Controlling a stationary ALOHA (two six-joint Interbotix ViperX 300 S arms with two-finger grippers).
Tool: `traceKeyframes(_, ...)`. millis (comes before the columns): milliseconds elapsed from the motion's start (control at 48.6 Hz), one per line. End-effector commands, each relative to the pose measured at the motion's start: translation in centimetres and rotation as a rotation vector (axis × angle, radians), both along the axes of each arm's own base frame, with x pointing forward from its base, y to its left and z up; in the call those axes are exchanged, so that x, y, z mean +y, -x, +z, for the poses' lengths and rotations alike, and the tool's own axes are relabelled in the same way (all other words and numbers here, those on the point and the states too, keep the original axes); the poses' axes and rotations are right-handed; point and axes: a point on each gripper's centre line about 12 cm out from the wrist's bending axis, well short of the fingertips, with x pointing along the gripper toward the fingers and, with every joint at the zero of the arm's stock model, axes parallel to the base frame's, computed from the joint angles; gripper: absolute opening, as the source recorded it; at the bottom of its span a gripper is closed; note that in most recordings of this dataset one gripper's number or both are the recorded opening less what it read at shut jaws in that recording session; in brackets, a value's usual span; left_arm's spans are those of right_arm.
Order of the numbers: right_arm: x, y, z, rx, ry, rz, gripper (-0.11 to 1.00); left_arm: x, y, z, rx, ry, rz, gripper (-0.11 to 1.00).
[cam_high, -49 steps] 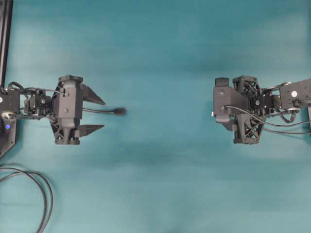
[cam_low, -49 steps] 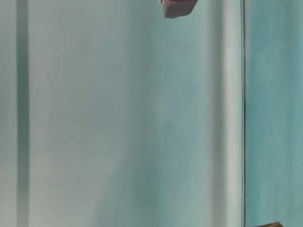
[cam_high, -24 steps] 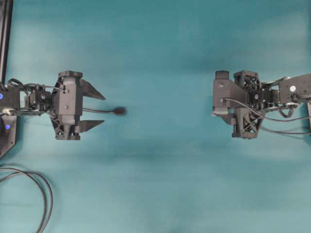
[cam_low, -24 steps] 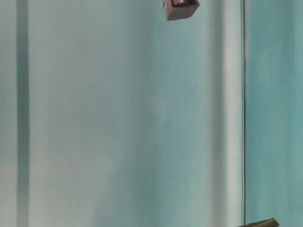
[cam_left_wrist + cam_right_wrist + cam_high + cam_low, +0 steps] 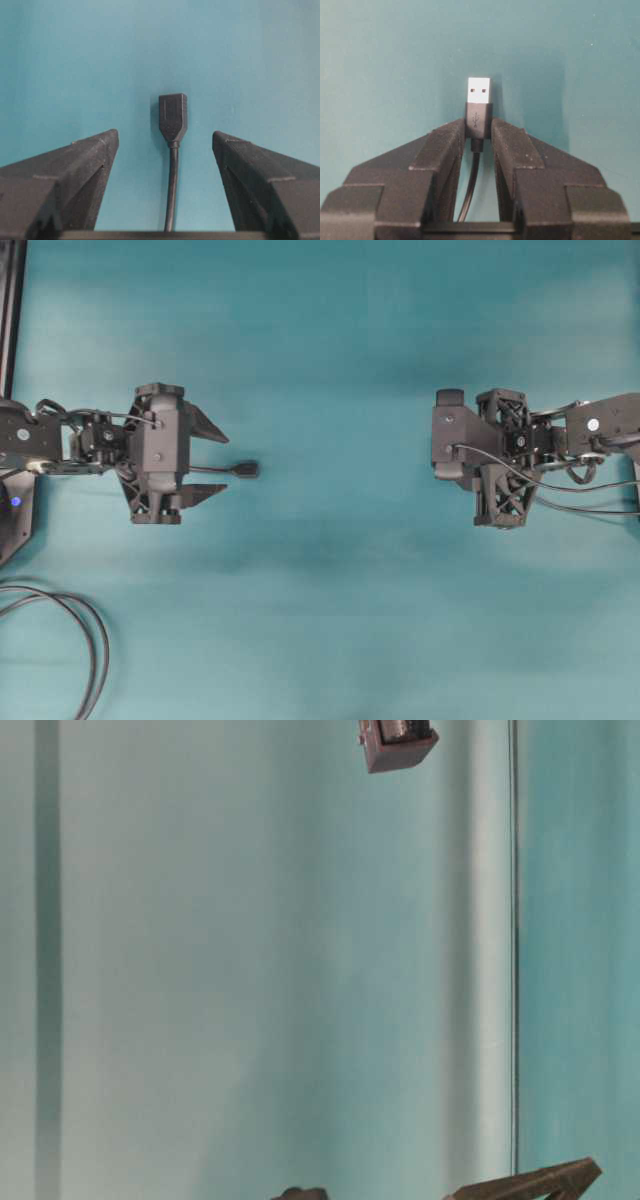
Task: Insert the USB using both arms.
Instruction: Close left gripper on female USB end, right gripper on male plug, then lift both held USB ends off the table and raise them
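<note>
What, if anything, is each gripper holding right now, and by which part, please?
The right gripper pinches the USB by its short black body, silver tip sticking out ahead. The left gripper holds nothing: its fingers stand wide on either side of the black socket.

On the desk [image 5: 330, 620], the left end effector [image 5: 212, 460] stands at the left and the right end effector [image 5: 479, 131] at the right, well apart, facing each other. The socket [image 5: 246, 469] lies just ahead of the left end effector's fingertips [image 5: 221, 435], its cable running back between them. The USB [image 5: 479, 102] sits between the right end effector's fingers [image 5: 445, 142], its tip jutting beyond them. A looped cable [image 5: 85, 625] lies at the near left corner.
</note>
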Motion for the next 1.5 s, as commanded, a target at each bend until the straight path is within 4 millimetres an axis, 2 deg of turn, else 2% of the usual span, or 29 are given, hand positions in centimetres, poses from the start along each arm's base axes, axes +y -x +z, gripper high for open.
traceKeyframes(0,0.0,-0.1,-0.4,0.009,0.000,0.003,0.22,0.1,-1.0,0.6,-0.026,-0.016,-0.012,0.85)
traceKeyframes(412,0.4,-0.2,-0.4,0.008,0.000,0.015,0.22,0.1,-1.3,-0.3,-0.009,-0.015,-0.014,0.85)
traceKeyframes(638,0.5,-0.4,-0.2,0.003,0.001,0.018,0.22,0.3,-2.5,-0.6,-0.023,-0.017,-0.014,0.85)
traceKeyframes(844,0.7,-0.5,-0.2,0.000,0.001,0.026,0.22,0.2,-2.8,-2.4,0.033,-0.004,-0.011,0.83)
traceKeyframes(947,0.8,-0.5,-0.2,0.000,0.001,0.030,0.22,0.2,-2.7,-2.9,0.053,-0.003,-0.013,0.77)
traceKeyframes(1152,1.3,-0.6,-0.1,-0.001,0.001,0.049,0.22,0.1,-2.6,-3.3,0.065,-0.004,-0.016,0.56)
traceKeyframes(1481,2.2,-1.5,0.6,-0.031,0.002,0.078,0.22,0.1,-2.2,-3.8,0.119,0.003,-0.016,0.41)
